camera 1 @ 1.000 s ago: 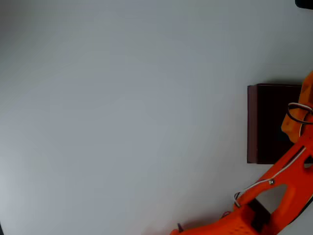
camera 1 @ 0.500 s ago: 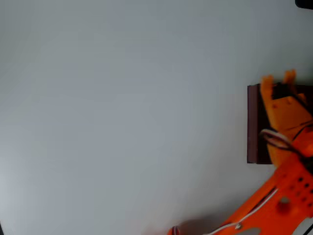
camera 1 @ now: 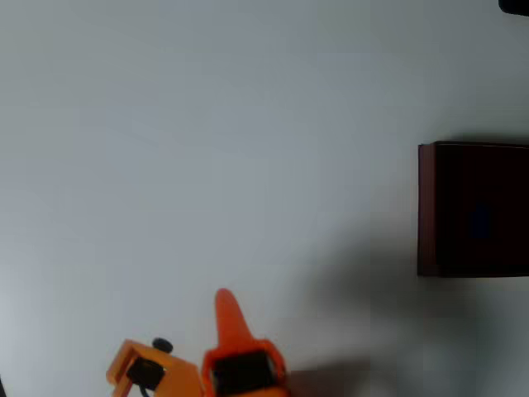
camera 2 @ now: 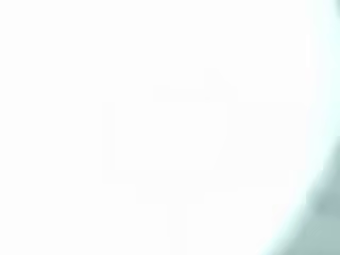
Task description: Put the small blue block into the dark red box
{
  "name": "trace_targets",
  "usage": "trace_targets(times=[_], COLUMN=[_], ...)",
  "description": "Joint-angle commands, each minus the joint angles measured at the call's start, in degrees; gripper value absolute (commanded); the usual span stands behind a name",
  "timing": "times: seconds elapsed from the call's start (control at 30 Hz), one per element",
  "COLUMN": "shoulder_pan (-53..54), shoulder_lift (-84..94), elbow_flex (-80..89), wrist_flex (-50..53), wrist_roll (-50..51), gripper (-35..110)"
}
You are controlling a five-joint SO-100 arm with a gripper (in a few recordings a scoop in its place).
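The box (camera 1: 474, 209), dark red in the walls and near-black inside, sits at the right edge of the overhead view on a plain white table (camera 1: 207, 149), its right side cut off by the frame. Inside the box, right of its left wall and about midway between its upper and lower walls, a faint bluish patch shows against the dark floor; this appears to be the block (camera 1: 480, 222), though it is too dim to make out shape or orientation. The orange gripper (camera 1: 198, 351) is well apart from the box, far to the left of it and below it, at the bottom edge of the overhead view. One pointed finger (camera 1: 228, 316) points up the picture; a second orange part lies to its left. Whether the jaws are apart or together cannot be told. Nothing shows between them. The wrist view is washed out to near white.
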Motion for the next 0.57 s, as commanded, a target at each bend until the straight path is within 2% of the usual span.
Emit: trace_targets(times=[0.0, 0.13, 0.27, 0.53], shoulder_pan=[-8.0, -11.9, -11.7, -11.2], shoulder_lift=[2.8, 7.9, 20.7, 20.8], elbow_flex=[10.8, 20.0, 29.8, 33.8], wrist_flex=[-1.9, -2.5, -2.2, -3.2], wrist_roll=[-4.1, -8.7, -11.5, -10.9], gripper=[0, 0, 0, 0])
